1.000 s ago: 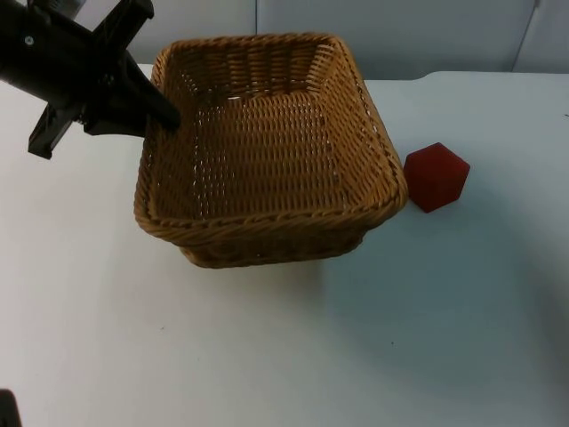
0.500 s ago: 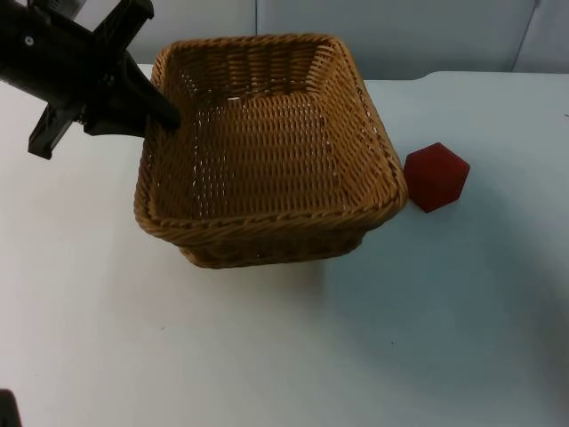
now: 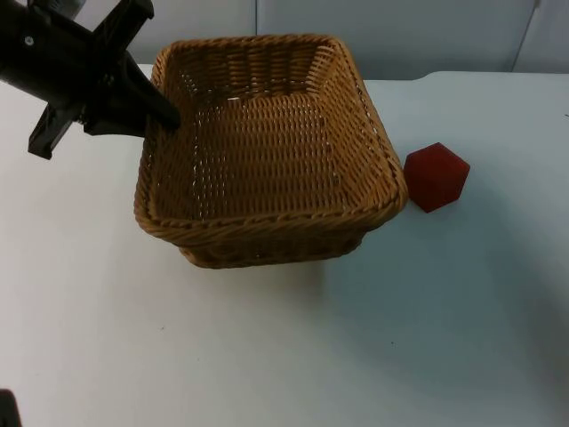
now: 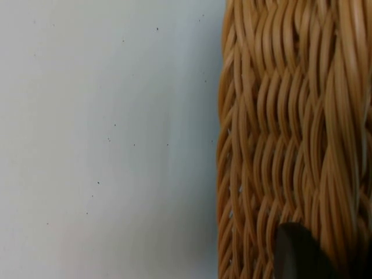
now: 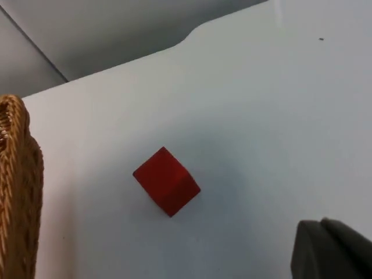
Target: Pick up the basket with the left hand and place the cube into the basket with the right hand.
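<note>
Only the right hand has moved: left end effector (image 3: 164, 116) grips empty basket (image 3: 267, 227) rim; cube (image 3: 436, 176) beside it.

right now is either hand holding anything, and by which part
The left hand sits at the basket's left rim, one fingertip inside the wall, apparently gripping there. The red cube lies untouched on the table; the right hand hovers near it.

This looks like a robotics lab, set up for testing rather than living or working in. A plain white bench (image 3: 267, 356) runs back to a grey partition wall (image 3: 400, 36) made of flat panels. A black robot arm (image 3: 62, 62) reaches in over it. The only props are a wicker basket (image 3: 267, 222) and a red cube (image 3: 436, 176).
</note>
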You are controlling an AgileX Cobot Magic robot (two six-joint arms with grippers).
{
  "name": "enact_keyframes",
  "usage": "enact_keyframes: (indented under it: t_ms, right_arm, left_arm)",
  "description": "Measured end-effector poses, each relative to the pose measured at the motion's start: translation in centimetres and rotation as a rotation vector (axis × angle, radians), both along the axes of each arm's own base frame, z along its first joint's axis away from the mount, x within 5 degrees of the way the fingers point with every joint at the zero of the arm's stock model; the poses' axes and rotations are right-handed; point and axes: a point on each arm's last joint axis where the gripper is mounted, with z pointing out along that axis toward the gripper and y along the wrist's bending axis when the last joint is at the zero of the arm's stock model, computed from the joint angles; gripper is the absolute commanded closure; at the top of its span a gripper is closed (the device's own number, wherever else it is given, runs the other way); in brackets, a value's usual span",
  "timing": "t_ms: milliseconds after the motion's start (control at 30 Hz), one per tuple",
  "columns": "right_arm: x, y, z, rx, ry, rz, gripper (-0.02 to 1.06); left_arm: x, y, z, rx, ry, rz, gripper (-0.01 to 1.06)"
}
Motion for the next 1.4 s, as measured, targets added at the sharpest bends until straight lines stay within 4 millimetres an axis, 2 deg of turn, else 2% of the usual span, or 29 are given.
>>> enact_keyframes:
  t_ms: [400, 633, 733, 833, 1000, 1100, 1133, 1167, 1200, 1267, 1333, 1367, 1400]
  right_arm:
    - [-0.7, 0.7, -0.8, 0.070, 0.115, 0.039, 1.05]
    - [-1.4, 0.8, -1.5, -0.041, 0.206, 0.145, 1.05]
    - [-2.4, 1.1, -2.3, -0.151, 0.321, 0.311, 1.05]
    - [-2.7, 1.1, -2.5, -0.188, 0.356, 0.370, 1.05]
    - [-1.6, 0.9, -1.9, -0.261, 0.463, 0.457, 1.05]
    - [0.9, 0.8, -1.2, -0.224, 0.592, 0.463, 1.04]
    - [1.7, 0.8, -0.9, -0.211, 0.616, 0.459, 1.02]
    - [1.7, 0.8, -0.9, -0.211, 0.616, 0.459, 0.97]
    - [2.8, 0.9, -0.3, -0.202, 0.635, 0.458, 0.97]
    - [4.6, 1.4, 0.3, -0.205, 0.660, 0.478, 0.83]
    - [6.6, 2.7, 1.2, -0.250, 0.680, 0.530, 0.62]
    - [6.6, 2.7, 1.2, -0.250, 0.680, 0.530, 0.53]
    - [7.0, 3.1, 1.4, -0.265, 0.681, 0.541, 0.53]
  left_arm:
    - [0.0, 0.0, 0.0, 0.000, 0.000, 0.000, 1.05]
    - [0.0, 0.0, 0.0, 0.000, 0.000, 0.000, 1.05]
    - [0.0, 0.0, 0.0, 0.000, 0.000, 0.000, 1.05]
    - [0.0, 0.0, 0.0, 0.000, 0.000, 0.000, 1.05]
    - [0.0, 0.0, 0.0, 0.000, 0.000, 0.000, 1.05]
    - [0.0, 0.0, 0.0, 0.000, 0.000, 0.000, 1.05]
    - [0.0, 0.0, 0.0, 0.000, 0.000, 0.000, 1.05]
    - [0.0, 0.0, 0.0, 0.000, 0.000, 0.000, 1.05]
    - [0.0, 0.0, 0.0, 0.000, 0.000, 0.000, 1.05]
    - [0.0, 0.0, 0.0, 0.000, 0.000, 0.000, 1.05]
    - [0.0, 0.0, 0.0, 0.000, 0.000, 0.000, 1.05]
    - [0.0, 0.0, 0.0, 0.000, 0.000, 0.000, 1.05]
    - [0.0, 0.0, 0.0, 0.000, 0.000, 0.000, 1.05]
